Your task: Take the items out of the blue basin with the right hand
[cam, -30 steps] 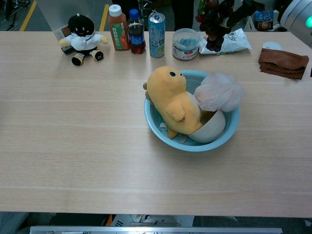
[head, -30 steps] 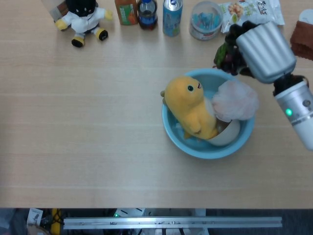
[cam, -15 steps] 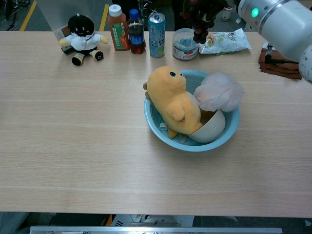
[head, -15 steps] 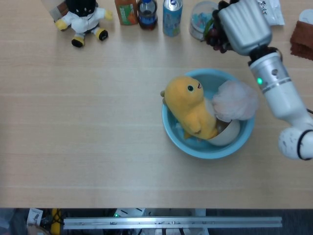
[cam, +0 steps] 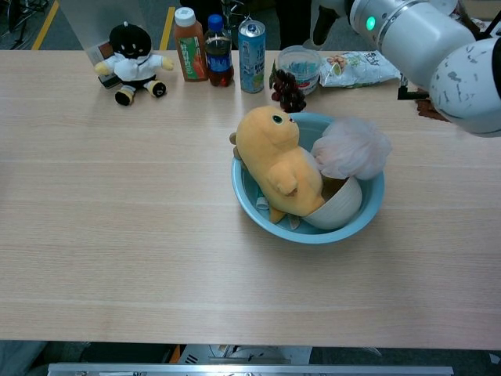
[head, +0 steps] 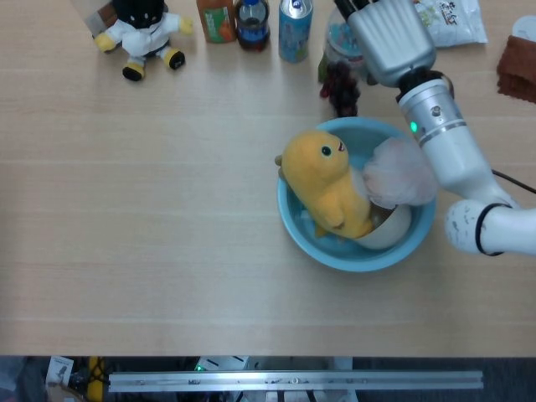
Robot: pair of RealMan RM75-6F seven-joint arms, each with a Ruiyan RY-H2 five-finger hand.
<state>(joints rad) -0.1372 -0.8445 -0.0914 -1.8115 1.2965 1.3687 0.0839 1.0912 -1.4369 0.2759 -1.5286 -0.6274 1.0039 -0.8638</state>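
Three things sat in the blue basin (head: 295, 226): a yellow plush toy (head: 325, 186), a pink bath puff (head: 404, 172) and a white bowl (head: 392, 231). The basin stood near the middle of the bench (head: 151, 209). The toy leaned on the left rim with its head poking out. The puff rested on the right side, over the bowl. The toy looked soft and light, so its round middle seemed a good place to hold it. The puff looked fluffy and very light and would squash in a grip. The bowl looked hard and smooth, maybe slippery, and best held by its rim.

Just behind the basin, a bunch of dark grapes (cam: 288, 92) was in the air above the bench. The chest view showed them in mid-air there. In the head view the right hand (head: 383, 33) was right above them, and I could not tell if it was holding them or had let go. The chest view showed only the arm, not the hand. The left hand was not seen at all.

Farther back stood a can (cam: 252, 45), two bottles and a black-and-white doll (cam: 133, 64).
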